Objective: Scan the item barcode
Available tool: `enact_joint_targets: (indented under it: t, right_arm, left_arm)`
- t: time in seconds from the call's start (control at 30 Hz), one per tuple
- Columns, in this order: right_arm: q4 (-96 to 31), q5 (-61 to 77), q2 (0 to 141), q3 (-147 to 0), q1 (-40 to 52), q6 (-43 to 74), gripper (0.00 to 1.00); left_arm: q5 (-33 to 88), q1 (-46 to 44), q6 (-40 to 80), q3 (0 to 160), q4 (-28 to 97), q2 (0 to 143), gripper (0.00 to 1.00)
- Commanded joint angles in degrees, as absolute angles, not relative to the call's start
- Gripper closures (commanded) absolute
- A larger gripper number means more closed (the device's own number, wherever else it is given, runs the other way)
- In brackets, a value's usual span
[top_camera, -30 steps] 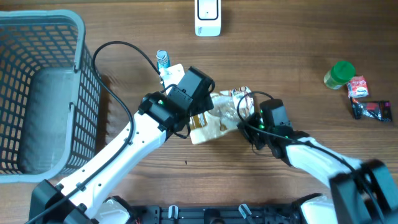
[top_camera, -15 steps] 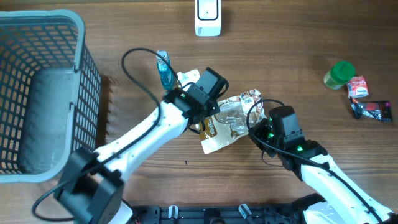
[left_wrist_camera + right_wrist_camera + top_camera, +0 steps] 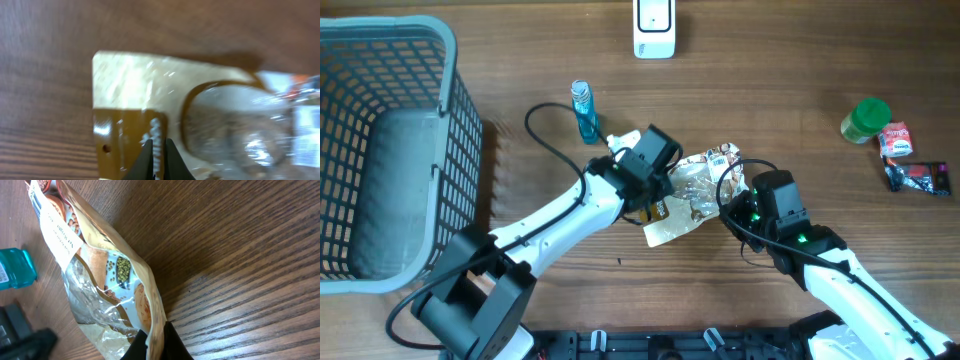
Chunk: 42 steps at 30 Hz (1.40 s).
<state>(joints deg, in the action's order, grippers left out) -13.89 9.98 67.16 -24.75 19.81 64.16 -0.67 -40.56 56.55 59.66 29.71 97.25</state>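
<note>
The item, a crinkled snack bag (image 3: pixel 692 195) with a clear window and brown print, lies mid-table between both arms. My left gripper (image 3: pixel 159 147) is shut, its thin black fingers above the brown printed strip of the bag (image 3: pixel 135 90). In the overhead view the left gripper (image 3: pixel 658 200) sits at the bag's left side. My right gripper (image 3: pixel 154 337) is shut on the bag's sealed edge (image 3: pixel 100 270), and overhead it (image 3: pixel 725 205) stands at the bag's right side. A white scanner (image 3: pixel 653 27) stands at the far edge.
A grey plastic basket (image 3: pixel 450 60) fills the left side. A small blue bottle (image 3: pixel 584 110) stands just behind the left arm, also seen as a teal bottle (image 3: pixel 15 267). A green-lidded jar (image 3: pixel 868 118) and small packets (image 3: pixel 910 165) lie at the far right.
The left gripper has gone from open to shut above the bag. Both arms and the bag shifted right early on; the blue bottle now stands uncovered.
</note>
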Motion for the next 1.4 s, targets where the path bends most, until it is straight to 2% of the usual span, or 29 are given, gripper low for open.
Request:
enact_joint_targets:
  t: [0.0,0.63,0.67,0.7,0.77,0.8,1.1,1.27,1.3,1.37]
  right_arm:
    - [-13.5,8.4,66.5,-24.6,19.8,63.2,0.95]
    - [-13.2,8.8,66.5,-24.6,19.8,63.6,0.96]
    - [-13.1,8.8,66.5,-24.6,19.8,63.6,0.92]
    - [-13.1,8.8,66.5,-24.6,19.8,63.6,0.75]
    - [-13.1,8.7,66.5,-24.6,19.8,63.5,0.21]
    - [-13.0,8.3,66.5,-24.6,19.8,63.5,0.00]
    - [-11.6,-0.2,67.2,-24.6,19.8,62.3,0.00]
    - [-1.1,2.9,74.4,-24.6,19.8,62.0,0.01]
    - [1.1,4.0,76.1,-24.6,19.8,62.0,0.02]
    - [4.9,7.0,79.4,-24.6,19.8,62.0,0.14]
  left_arm:
    - [2.0,-40.5,59.4,56.5,28.9,97.3,0.96]
    - [7.9,-39.3,60.5,56.1,23.1,107.0,0.96]
    - [8.0,-39.1,60.5,56.1,23.1,107.0,0.96]
    - [8.1,-39.0,60.5,56.1,23.1,107.1,0.96]
    - [8.1,-39.0,60.5,56.1,23.1,107.1,0.96]
    - [8.1,-39.0,60.5,56.1,23.1,107.1,0.96]
    - [8.1,-39.0,60.5,56.1,23.1,107.1,0.96]
    - [8.1,-39.0,60.5,56.1,23.1,107.1,0.96]
    - [8.1,-39.0,60.5,56.1,23.1,107.1,0.96]
    - [8.1,-39.0,60.5,56.1,23.2,107.1,0.96]
